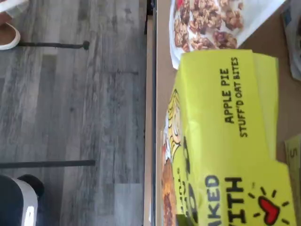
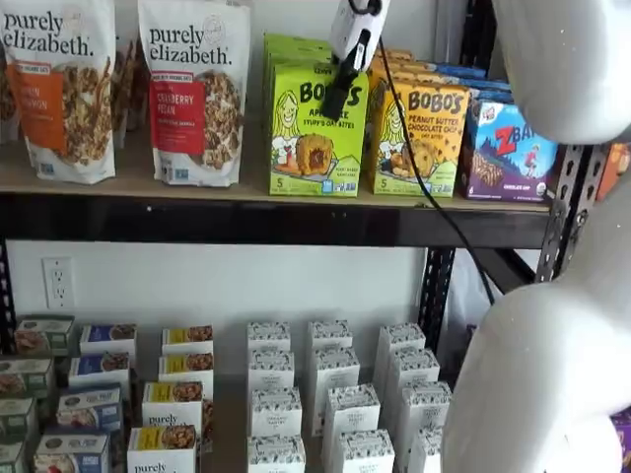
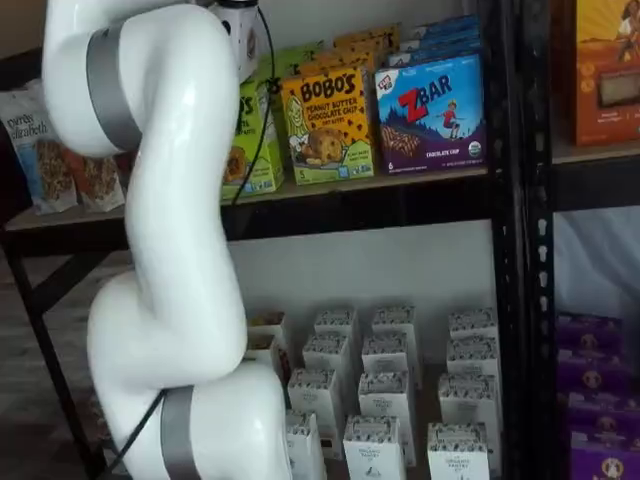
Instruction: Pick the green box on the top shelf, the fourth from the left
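The gripper (image 2: 338, 99) hangs in front of the green box (image 2: 314, 133) on the top shelf (image 2: 246, 219) – fingers seen side-on, so I cannot tell their spread – and a drift sideways could catch the yellow-orange Bobo's peanut butter box (image 2: 424, 138) just beside it

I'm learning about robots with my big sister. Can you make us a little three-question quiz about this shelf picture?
1. True or false: the gripper hangs in front of the green box.
2. Which box stands right beside the green box on the top shelf? A) blue ZBar B) yellow-orange Bobo's box C) granola bag
3. Fill in: the green box's top reads "Apple ___".

Key: 1 true; 2 B; 3 Pie.
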`<state>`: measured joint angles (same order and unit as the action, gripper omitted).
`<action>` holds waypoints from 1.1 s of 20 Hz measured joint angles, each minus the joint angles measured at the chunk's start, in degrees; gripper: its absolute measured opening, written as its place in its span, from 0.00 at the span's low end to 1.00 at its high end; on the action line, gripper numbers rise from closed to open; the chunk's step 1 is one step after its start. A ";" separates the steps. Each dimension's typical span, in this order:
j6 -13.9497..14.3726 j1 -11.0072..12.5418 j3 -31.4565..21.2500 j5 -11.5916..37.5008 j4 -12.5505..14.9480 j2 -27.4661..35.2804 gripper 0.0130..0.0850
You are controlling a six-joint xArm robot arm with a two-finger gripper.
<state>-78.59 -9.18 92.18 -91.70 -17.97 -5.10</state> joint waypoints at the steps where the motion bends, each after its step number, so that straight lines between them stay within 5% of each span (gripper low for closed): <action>1: 0.07 0.00 0.13 -0.30 -0.23 -0.04 0.17; 12: 0.70 0.27 0.10 -5.19 -2.51 -2.07 0.17; 22: 0.08 1.44 -5.99 -5.57 -5.22 -8.56 0.17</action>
<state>-78.51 -7.75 86.19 -97.27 -23.19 -13.66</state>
